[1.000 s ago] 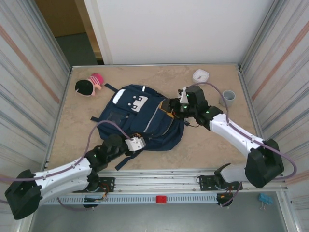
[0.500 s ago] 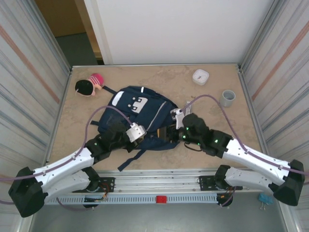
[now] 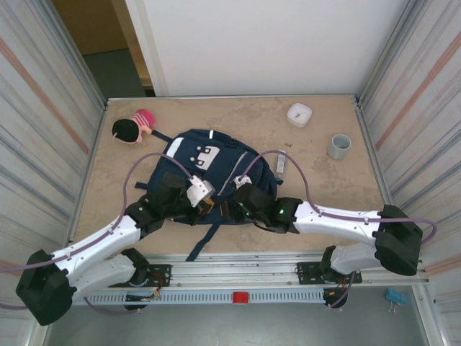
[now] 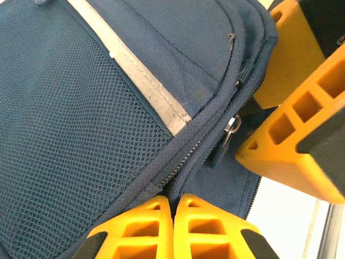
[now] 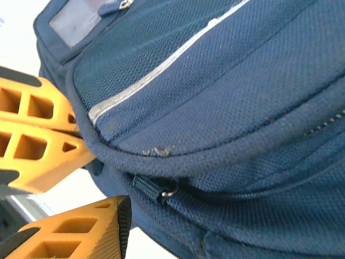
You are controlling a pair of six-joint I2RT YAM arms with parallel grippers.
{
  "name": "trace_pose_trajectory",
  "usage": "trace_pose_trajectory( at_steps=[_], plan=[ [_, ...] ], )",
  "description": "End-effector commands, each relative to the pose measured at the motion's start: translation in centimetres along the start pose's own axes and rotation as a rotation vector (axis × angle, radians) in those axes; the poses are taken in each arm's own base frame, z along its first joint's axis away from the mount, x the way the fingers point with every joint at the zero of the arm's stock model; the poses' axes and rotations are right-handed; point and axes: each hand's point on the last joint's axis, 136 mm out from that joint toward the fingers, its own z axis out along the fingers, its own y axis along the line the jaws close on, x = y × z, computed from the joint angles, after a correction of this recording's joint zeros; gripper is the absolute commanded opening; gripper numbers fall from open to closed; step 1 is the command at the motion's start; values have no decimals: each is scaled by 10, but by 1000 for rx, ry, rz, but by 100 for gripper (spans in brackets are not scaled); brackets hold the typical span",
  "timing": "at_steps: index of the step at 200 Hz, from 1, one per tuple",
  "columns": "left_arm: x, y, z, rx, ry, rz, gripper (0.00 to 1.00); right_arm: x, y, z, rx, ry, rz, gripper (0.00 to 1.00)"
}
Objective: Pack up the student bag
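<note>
The student bag, navy with a thin white stripe, lies flat in the middle of the table. At its near edge my left gripper is shut on the bag's seam beside the zipper. My right gripper sits just right of it, jaws apart around the same edge. In the left wrist view its orange fingers stand beside a dark zipper pull. In the right wrist view one of its fingers lies just below the zipper pull, a little clear of the fabric.
A pink and black soft item lies at the far left. A white container and a grey cup stand at the far right. A small pale object lies by the bag's right side. Metal walls close in both sides.
My right arm swung from the bag's far right side down to its near edge. My left gripper stayed almost in place at that edge. The bag shifted a little.
</note>
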Motion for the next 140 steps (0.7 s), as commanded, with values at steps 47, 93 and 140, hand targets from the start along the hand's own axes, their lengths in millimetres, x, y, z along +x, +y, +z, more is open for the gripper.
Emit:
trace_pose_trajectory(
  at_steps=[47,93,140],
  plan=[
    [-48,-26,-8,167,-139,-28,0,-39,25,16,-10,-135,-35,41],
    [-44,-16,-7,112,-123,-44,0,-43,-10,1,156,-169,-13,10],
    [-35,1,-8,25,-82,-71,0,-39,-39,-18,157,-133,40,0]
  ],
)
